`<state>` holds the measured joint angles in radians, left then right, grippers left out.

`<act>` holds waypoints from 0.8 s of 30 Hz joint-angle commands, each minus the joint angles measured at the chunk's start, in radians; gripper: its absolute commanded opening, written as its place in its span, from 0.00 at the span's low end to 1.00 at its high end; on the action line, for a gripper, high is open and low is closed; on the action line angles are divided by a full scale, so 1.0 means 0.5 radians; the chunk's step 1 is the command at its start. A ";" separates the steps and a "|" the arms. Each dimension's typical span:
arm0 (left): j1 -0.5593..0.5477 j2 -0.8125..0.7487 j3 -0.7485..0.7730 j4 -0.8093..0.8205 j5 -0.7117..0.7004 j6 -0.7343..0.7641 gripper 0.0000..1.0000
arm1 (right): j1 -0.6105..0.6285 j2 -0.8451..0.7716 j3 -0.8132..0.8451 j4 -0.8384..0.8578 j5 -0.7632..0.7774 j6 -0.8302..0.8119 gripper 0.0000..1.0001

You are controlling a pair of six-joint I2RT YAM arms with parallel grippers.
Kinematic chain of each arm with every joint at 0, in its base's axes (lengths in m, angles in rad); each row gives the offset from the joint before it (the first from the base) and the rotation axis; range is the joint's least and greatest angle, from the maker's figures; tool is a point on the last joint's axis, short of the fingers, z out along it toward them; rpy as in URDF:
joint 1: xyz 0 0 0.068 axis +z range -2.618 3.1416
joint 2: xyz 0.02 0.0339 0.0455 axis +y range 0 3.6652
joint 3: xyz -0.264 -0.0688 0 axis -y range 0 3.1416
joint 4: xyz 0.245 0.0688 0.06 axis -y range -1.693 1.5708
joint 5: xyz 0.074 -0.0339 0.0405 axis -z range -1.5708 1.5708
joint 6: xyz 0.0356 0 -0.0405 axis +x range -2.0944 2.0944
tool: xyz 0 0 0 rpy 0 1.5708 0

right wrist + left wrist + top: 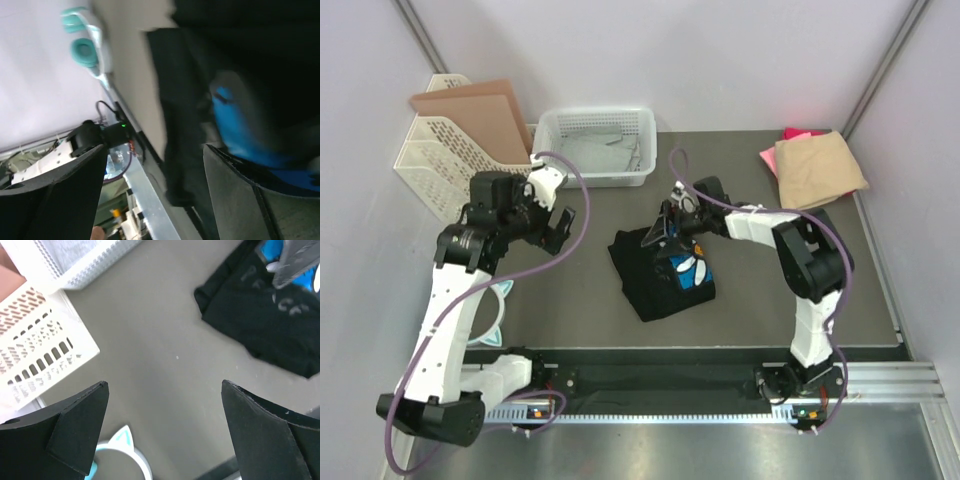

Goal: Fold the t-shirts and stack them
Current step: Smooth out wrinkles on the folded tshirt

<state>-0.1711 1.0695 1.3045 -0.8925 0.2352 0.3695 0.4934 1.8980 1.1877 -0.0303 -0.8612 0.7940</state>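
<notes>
My left arm and right arm are both made of white links joined by chunky black housings, and each is trailed by a mauve cable that loops free of the shell. My left end effector and right end effector each carry two matte black, wedge-shaped fingers with bevelled inner faces and a few pale scuffs.

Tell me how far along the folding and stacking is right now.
Done: the tan t-shirt lies folded on the pink t-shirt at the far right corner. In hand: the black t-shirt sits folded mid-table, with the right end effector open above its far edge; the left end effector is open and empty. Left: the black one is not yet on the stack.
</notes>
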 commanded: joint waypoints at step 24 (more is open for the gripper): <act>0.008 -0.264 -0.176 -0.249 -0.102 0.129 0.99 | -0.205 0.529 0.376 0.097 -0.272 0.041 0.75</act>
<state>-0.1711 0.9897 1.2350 -1.0027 0.2073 0.4221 0.4057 2.0827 1.3254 -0.0059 -0.9867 0.8227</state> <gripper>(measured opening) 0.991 0.754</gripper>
